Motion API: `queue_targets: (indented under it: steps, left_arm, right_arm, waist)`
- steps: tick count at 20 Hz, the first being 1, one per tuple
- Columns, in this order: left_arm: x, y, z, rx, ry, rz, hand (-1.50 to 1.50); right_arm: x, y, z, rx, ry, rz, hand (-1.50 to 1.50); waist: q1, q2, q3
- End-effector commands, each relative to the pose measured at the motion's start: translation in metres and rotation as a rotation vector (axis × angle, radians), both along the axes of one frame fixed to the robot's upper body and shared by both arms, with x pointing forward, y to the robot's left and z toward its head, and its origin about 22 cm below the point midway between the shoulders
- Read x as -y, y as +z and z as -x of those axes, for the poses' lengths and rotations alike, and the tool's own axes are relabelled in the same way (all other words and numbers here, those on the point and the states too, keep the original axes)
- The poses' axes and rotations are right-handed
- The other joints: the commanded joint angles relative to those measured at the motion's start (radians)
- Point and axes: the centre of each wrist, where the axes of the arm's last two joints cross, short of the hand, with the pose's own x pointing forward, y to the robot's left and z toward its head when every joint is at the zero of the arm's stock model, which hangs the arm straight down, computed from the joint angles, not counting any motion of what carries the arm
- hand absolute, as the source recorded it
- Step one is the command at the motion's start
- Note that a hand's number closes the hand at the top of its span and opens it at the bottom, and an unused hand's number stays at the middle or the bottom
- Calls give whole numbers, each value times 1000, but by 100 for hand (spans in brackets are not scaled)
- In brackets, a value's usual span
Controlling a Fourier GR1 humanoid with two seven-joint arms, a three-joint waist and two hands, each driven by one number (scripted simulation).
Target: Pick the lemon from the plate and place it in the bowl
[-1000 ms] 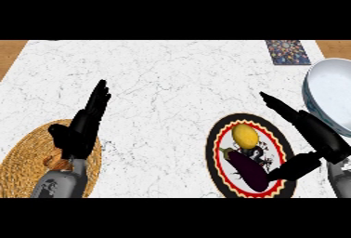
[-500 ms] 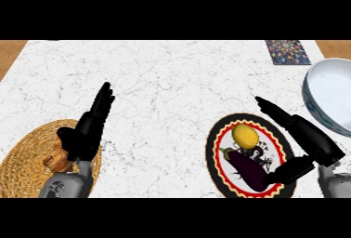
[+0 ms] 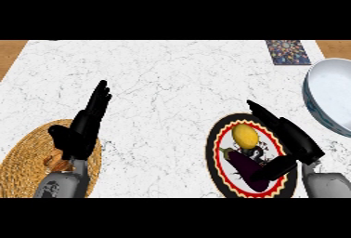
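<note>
We observe the lemon [image 3: 244,135] lying on the plate [image 3: 218,165], in the upper half of its white centre. The plate carries a red and cream zigzag border. A dark purple eggplant [image 3: 248,170] lies just below the lemon, touching or nearly touching it.

We find the right hand [image 3: 286,139] over the right side of the plate, fingers straight and pointing up and to the left, thumb extended over the eggplant. It is released and grasps nothing; the lemon sits just left of its fingers.

We locate the bowl [image 3: 328,100], pale blue-white, at the right edge of the white marble counter [image 3: 171,83], well apart from the lemon.

The left hand [image 3: 83,128] rests released at the lower left, fingers straight and up, over the rim of a woven mat [image 3: 27,160].

A patterned tile [image 3: 288,51] lies near the top right. We can read no writing or labels on any item.
</note>
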Motion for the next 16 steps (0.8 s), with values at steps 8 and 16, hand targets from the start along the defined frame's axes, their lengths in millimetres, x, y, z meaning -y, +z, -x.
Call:
queue_targets:
  steps: [8,16]
  left_arm:
    - [10,9,1,1,-3,-2,0]
    - [1,-2,1,-8,7,2,0]
  right_arm:
    - [-5,-49,-12,24,-34,209,-150]
    - [-6,-64,-37,-12,13,194,-150]
  waist:
    - [6,1,0]
    - [5,1,0]
